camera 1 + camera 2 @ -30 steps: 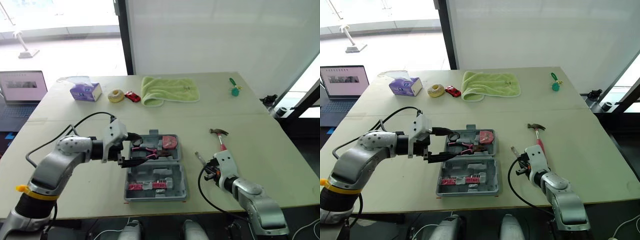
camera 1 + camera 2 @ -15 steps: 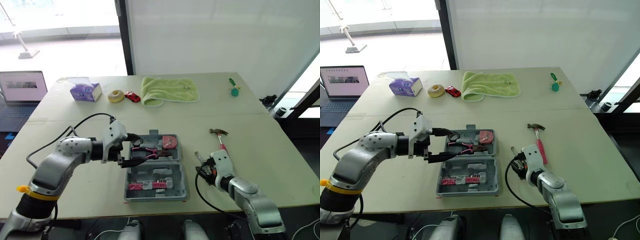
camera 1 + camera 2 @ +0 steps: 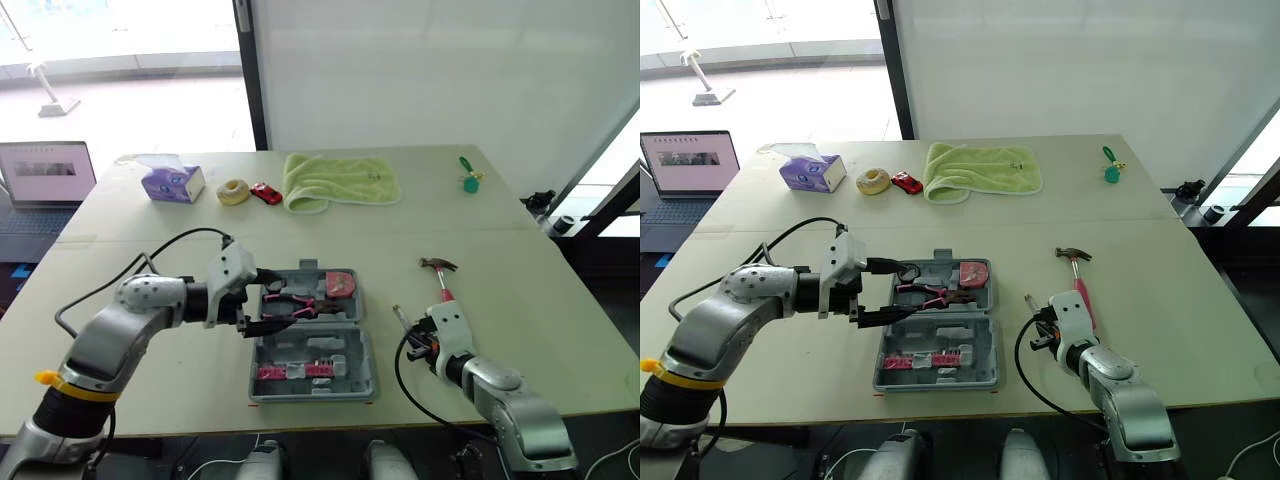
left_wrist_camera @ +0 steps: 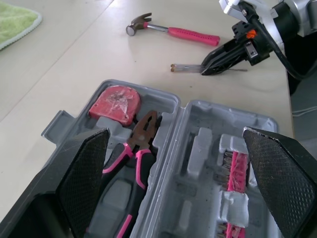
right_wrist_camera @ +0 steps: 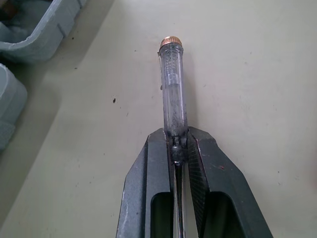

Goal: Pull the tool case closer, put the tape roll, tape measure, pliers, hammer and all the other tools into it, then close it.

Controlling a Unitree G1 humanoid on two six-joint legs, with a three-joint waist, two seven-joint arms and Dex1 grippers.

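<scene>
The grey tool case point(image 3: 345, 355) lies open at the table's front middle. Pink-handled pliers point(image 3: 290, 300) and a red tape measure point(image 3: 338, 284) rest in its far half, with pink bits point(image 3: 295, 371) in the near half. My left gripper point(image 3: 280, 297) is open, its fingers point(image 4: 84, 168) spread wide over the case's left side above the pliers. Right of the case, my right gripper point(image 5: 177, 141) is shut on a clear-handled screwdriver point(image 5: 172, 94) lying on the table. The pink-handled hammer point(image 3: 440, 277) lies just beyond it. A tape roll point(image 3: 232, 191) sits far back left.
Along the back of the table are a purple tissue box point(image 3: 172, 184), a red toy car point(image 3: 265, 193), a green towel point(image 3: 340, 180) and a small green object point(image 3: 468, 180). A laptop point(image 3: 45, 175) stands off the table's left.
My right gripper, still shut on the screwdriver, shifted slightly left toward the case and then back. The left arm and the case's contents have stayed put.
</scene>
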